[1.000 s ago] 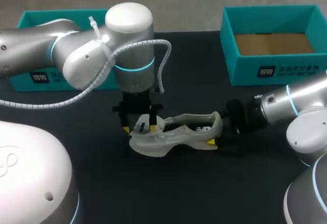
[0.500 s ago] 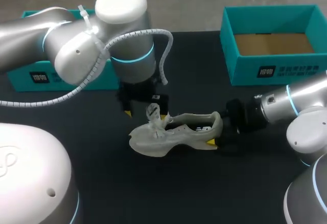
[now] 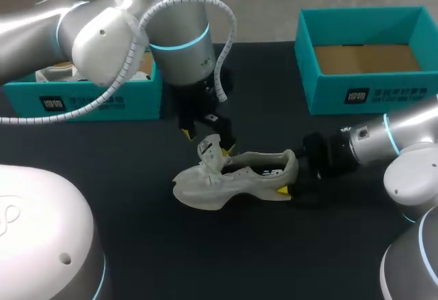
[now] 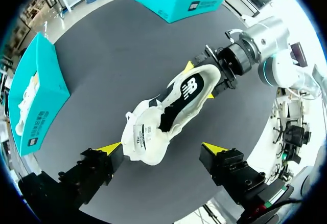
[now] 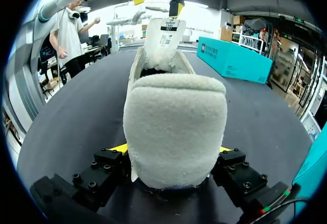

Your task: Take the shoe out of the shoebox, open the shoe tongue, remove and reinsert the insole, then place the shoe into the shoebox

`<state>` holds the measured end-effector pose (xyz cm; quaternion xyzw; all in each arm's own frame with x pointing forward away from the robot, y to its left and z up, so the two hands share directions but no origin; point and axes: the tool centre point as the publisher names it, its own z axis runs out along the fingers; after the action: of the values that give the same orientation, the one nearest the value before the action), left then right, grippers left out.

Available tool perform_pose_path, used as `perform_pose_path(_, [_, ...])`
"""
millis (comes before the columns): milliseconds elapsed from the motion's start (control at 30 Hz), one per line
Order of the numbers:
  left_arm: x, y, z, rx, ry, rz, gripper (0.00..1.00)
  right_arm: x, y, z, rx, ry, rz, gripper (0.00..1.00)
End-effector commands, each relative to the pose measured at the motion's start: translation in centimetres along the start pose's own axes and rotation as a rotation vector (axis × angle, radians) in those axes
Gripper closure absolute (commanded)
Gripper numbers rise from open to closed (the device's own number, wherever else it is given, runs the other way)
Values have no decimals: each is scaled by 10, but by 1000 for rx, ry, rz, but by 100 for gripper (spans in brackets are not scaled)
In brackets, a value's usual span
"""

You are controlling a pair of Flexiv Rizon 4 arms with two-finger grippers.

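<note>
A white shoe (image 3: 236, 177) stands on its sole on the black table, toe to the left, its tongue (image 3: 209, 151) pulled up and standing free. My left gripper (image 3: 204, 142) hangs open just above the tongue, touching nothing. In the left wrist view the shoe (image 4: 173, 106) lies below the open left gripper (image 4: 162, 150), insole opening showing. My right gripper (image 3: 291, 182) is shut on the shoe's heel. The right wrist view shows that heel (image 5: 173, 127) pinched from both sides by the right gripper (image 5: 172, 150), and the tongue (image 5: 166, 37) upright ahead.
A teal shoebox (image 3: 366, 57) with a bare brown bottom stands at the back right. A second teal box (image 3: 82, 98) at the back left holds something white. Bare black table surrounds the shoe.
My left gripper opened, let go of the tongue and rose up and back to the right. The tongue stays raised. The right arm and the shoe have not moved.
</note>
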<state>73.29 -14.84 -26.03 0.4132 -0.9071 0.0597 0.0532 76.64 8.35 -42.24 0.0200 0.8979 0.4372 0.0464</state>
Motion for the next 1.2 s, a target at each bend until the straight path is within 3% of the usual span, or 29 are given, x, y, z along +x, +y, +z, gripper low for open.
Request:
perform_pose_path(33, [0,-9,0,-250,51,668,0,1,-3,3,3,-1,-1,100])
perform_pose_path(100, [0,-9,0,-250,51,668,0,1,-3,3,3,-1,-1,100])
perform_pose_path(233, [22,-24,2,-108,-1,697,0,1,-3,3,3,-1,-1,100])
perform_pose_path(433, [32,-46,2,-95,-22,775,0,1,-3,3,3,-1,-1,100])
perform_pose_path(467, [33,-49,3,-101,-27,792,54,1,-3,3,3,-1,-1,100])
perform_pose_path(500, [34,-51,5,-97,-30,788,82,1,-3,3,3,-1,-1,100])
perform_pose_path(533, [34,-53,7,-98,-40,807,100,1,-3,3,3,-1,-1,100])
perform_pose_path(833, [48,-71,38,-56,-46,901,100,1,-3,3,3,-1,-1,100])
perform_pose_path(1200, [56,-71,66,-14,-41,872,100,1,-3,3,3,-1,-1,100])
